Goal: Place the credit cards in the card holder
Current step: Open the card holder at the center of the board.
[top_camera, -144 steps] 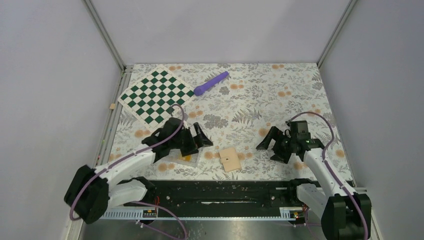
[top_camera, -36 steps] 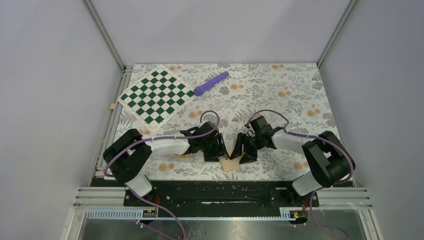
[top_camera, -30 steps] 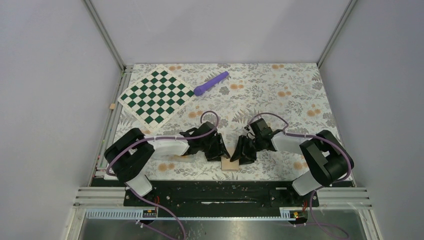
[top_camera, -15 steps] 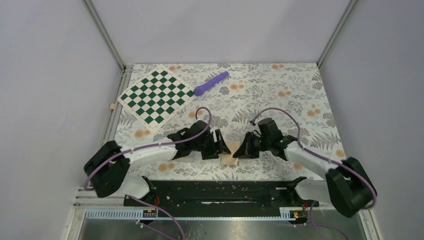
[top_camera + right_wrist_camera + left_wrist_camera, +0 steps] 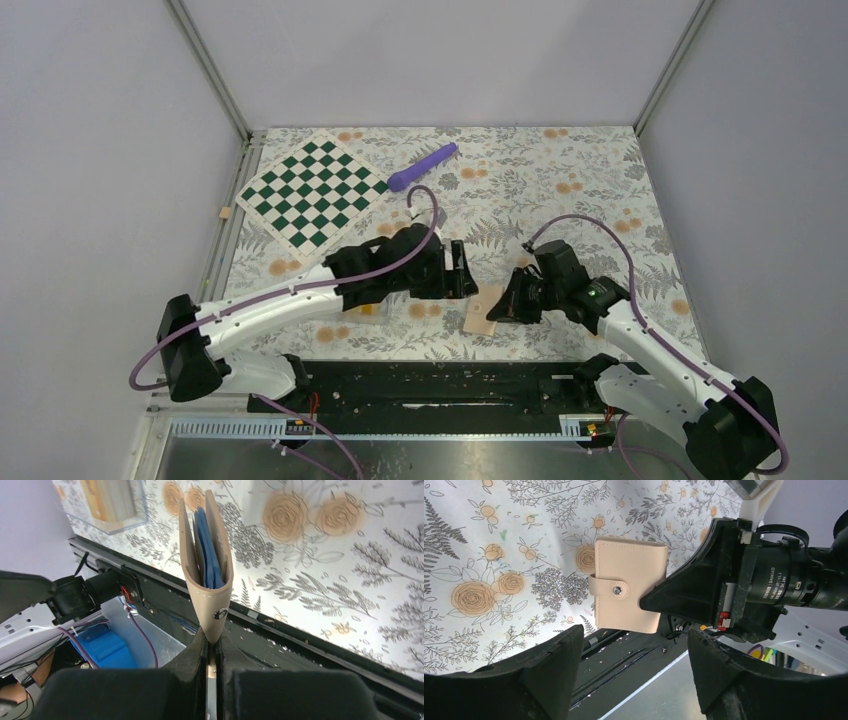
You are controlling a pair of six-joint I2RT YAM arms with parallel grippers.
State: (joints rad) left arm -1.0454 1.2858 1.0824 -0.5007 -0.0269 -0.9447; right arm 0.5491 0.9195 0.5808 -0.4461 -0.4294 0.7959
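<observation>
My right gripper (image 5: 499, 304) is shut on the right edge of the tan card holder (image 5: 482, 308) and holds it above the table near the front edge. The right wrist view looks along its edge: the card holder (image 5: 206, 555) gapes slightly, blue pockets showing, pinched between my shut right gripper (image 5: 212, 642). The left wrist view shows its snap face (image 5: 629, 590) with the right gripper's finger over one corner. My left gripper (image 5: 462, 270) hangs open just left of it, nothing between its fingers (image 5: 549, 672). The orange-yellow credit cards (image 5: 106, 501) lie in a clear case, mostly hidden under my left arm from above.
A green-and-white chessboard mat (image 5: 313, 192) lies at the back left, a purple cylinder (image 5: 421, 166) beside it. A small tan block (image 5: 226, 213) sits on the left rail. The black base rail (image 5: 430, 385) runs along the near table edge.
My right gripper has shut on the card holder and raised it off the table, drawing back to the right. My left gripper has closed slightly and moved up and away from the table.
</observation>
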